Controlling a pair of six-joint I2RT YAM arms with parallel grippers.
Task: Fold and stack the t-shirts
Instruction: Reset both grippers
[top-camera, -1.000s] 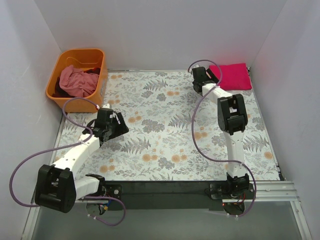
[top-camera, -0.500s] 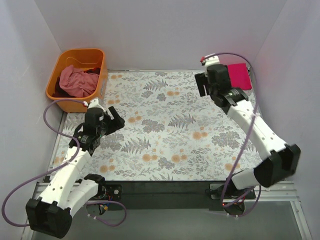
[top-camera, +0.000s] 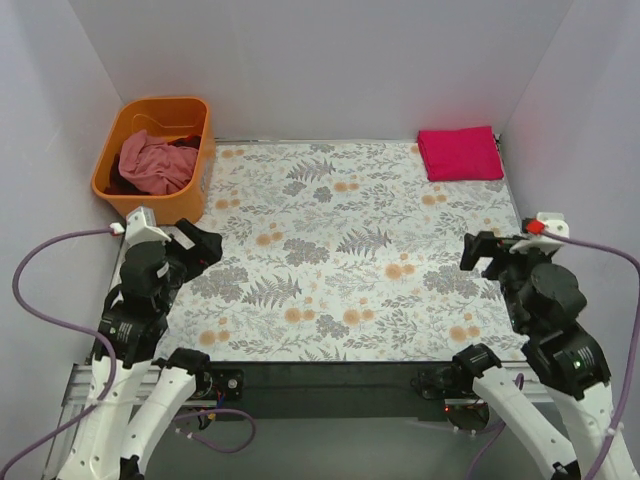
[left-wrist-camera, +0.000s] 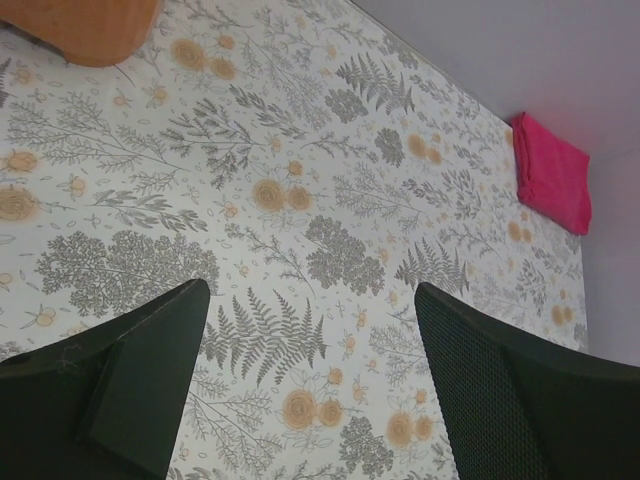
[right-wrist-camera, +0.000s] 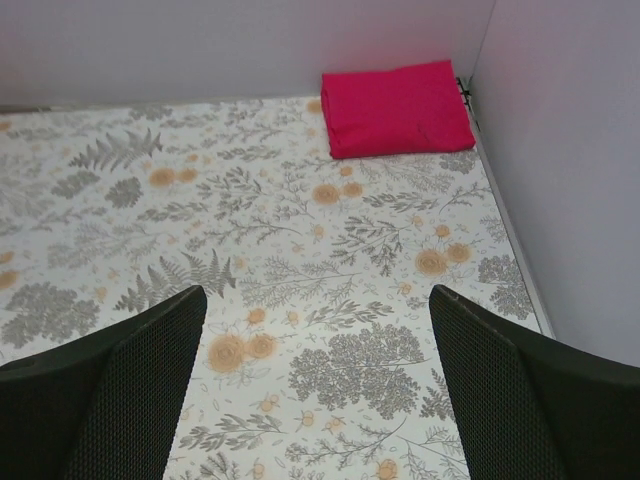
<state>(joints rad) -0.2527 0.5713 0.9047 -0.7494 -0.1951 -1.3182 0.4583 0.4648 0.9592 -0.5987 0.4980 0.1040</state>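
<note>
A folded crimson-pink cotton t-shirt (top-camera: 460, 153) is lying at the far right corner of the bench (top-camera: 330, 255). Both jaws are gaping, empty. Next is probably grabbing the crumpled dusty-pink t-shirt (top-camera: 150, 162) from the far-left orange plastic basket (top-camera: 165, 101).

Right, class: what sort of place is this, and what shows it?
Probably a robotics test cell: plain white walls box in a floral-covered table, with the left arm and right arm mounted at its edge.

The folded crimson t-shirt (top-camera: 460, 153) at one o'clock is soft, matt cloth. The basket (top-camera: 205, 160) at ten o'clock is smooth, faintly glossy plastic and holds a crumpled matt pink t-shirt (top-camera: 150, 163). The table cover (top-camera: 330, 250) looks matt and printed.
</note>
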